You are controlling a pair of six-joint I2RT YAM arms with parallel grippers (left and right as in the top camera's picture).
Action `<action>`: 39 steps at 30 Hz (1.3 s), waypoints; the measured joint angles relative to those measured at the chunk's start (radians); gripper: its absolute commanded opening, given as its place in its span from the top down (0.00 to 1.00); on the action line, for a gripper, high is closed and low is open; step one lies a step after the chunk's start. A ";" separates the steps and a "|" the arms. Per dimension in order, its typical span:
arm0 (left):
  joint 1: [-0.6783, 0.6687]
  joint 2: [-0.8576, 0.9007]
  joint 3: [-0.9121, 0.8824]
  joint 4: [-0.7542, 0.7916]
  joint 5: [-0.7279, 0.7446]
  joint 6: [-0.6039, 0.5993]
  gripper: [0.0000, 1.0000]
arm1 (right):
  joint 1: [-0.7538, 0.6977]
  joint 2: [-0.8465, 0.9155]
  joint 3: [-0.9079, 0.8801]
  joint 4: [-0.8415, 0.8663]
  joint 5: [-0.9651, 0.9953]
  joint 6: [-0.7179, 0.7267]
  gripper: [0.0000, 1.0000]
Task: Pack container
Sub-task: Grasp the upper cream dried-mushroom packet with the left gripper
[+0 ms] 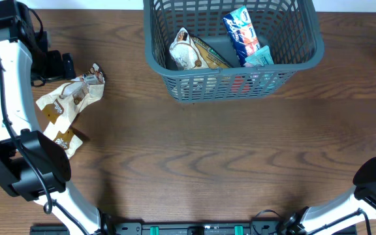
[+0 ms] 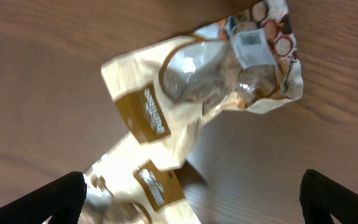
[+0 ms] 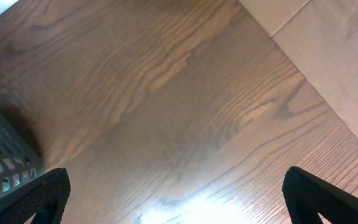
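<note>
Plainly dark grey, the container [image 1: 201, 88]: rectangular, rounded corners, slotted lattice sides, thick rim. Placed at the far edge of the table [image 1: 207, 156], right of centre, partly cut off by the top of the overhead view. Holding a cream packet [image 1: 188, 51], a blue-and-white packet [image 1: 240, 32] and a teal packet [image 1: 261, 57]. Brown wood grain underneath, with a paler surface [image 3: 328, 37] beyond the table's edge. Left gripper [image 2: 197, 199] spread wide above two cream snack packets [image 2: 185, 93], gripping nothing. Right gripper [image 3: 173, 199] equally wide, empty, over wood beside the container's corner.
</note>
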 measured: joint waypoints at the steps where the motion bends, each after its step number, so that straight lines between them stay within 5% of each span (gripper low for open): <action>1: 0.000 0.002 0.000 0.008 0.002 0.029 0.01 | 0.000 0.000 0.000 -0.001 0.000 0.000 0.01; 14: 0.003 0.115 0.000 0.054 0.001 0.393 0.01 | 0.000 0.000 0.000 -0.032 0.000 -0.001 0.01; 39: 0.033 0.267 0.000 0.155 0.117 0.599 0.01 | 0.000 0.000 0.000 -0.034 0.000 -0.011 0.01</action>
